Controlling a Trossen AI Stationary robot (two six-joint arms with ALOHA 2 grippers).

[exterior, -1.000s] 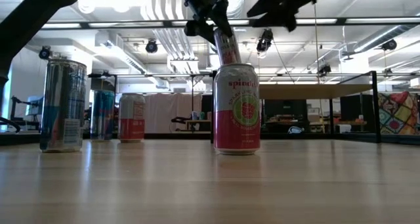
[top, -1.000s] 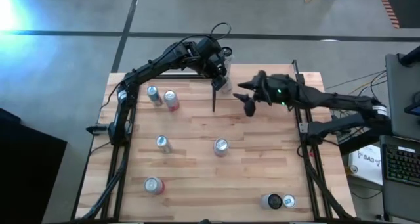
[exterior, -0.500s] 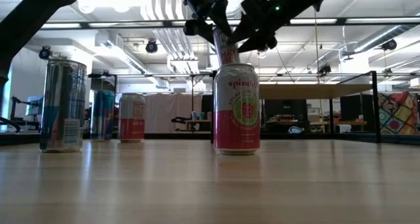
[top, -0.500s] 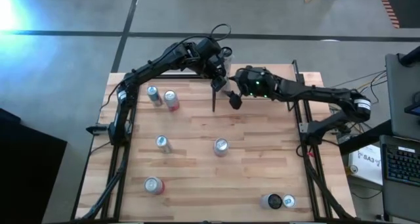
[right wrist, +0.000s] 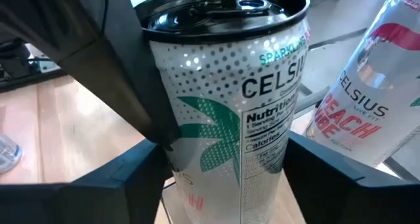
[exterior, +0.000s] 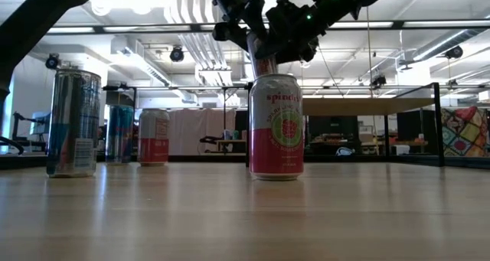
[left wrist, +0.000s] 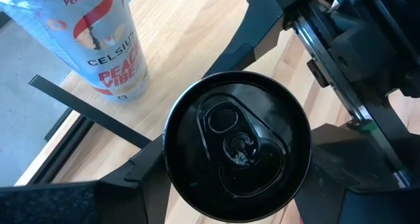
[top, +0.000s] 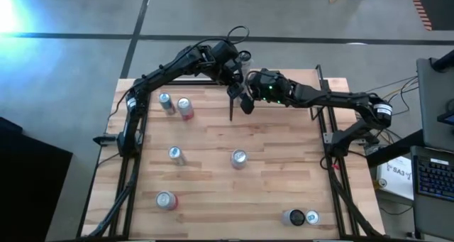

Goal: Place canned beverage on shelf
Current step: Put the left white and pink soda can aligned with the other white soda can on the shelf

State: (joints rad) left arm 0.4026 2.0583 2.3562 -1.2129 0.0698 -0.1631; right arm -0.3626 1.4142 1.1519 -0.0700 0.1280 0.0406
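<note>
Now recorded: right gripper, advanced leftward across the far table edge since a second ago, brought up against the Celsius can, fingers set either side of it; contact cannot be told. Same can is clamped by the left gripper, held aloft over the table. A handover is judged underway. A peach can is noted just beside.

Two black jointed arms with looping cables; green lights near right claw.
</note>
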